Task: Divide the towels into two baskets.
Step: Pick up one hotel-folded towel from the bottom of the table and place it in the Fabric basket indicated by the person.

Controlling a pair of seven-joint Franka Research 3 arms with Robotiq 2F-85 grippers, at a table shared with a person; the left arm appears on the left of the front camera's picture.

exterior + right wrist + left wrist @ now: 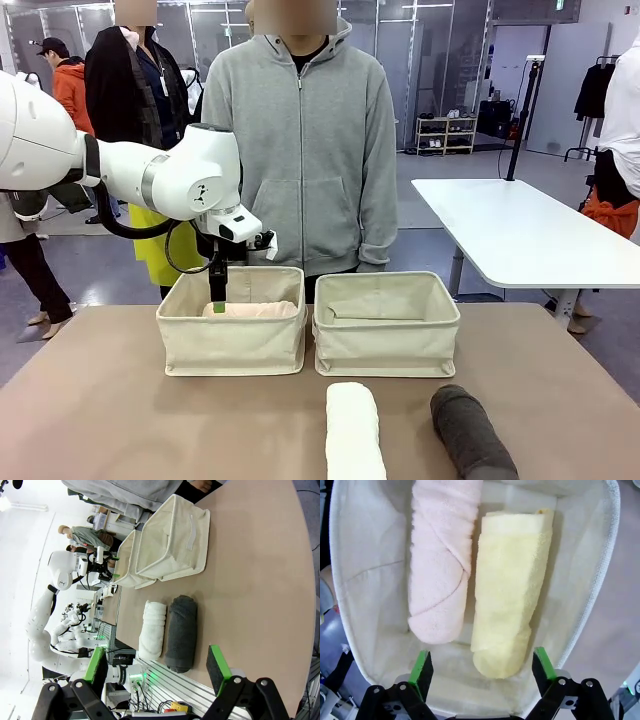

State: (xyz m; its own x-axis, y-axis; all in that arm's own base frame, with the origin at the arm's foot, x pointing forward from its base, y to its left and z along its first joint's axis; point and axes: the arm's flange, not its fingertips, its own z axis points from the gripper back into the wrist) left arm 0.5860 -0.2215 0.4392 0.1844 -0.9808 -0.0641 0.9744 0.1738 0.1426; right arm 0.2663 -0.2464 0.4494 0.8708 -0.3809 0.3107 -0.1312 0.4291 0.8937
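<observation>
- Front view: tabletop (120,400) holds the left basket (232,345), with pink towel (442,565) and yellow towel (510,590) inside, beside the right basket (386,345).
- Nearer lie white towel (354,430) and grey towel (470,430), likely for the right basket.
- Released, left hand (482,661) hangs over the yellow towel: lift straight, clearing the rim.
- Also released: right hand (157,662).

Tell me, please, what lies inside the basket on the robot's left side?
The left basket holds the pink towel and the yellow towel, lying side by side. The open left pincer hangs above them. Its floor beneath the rolls is covered.
</observation>
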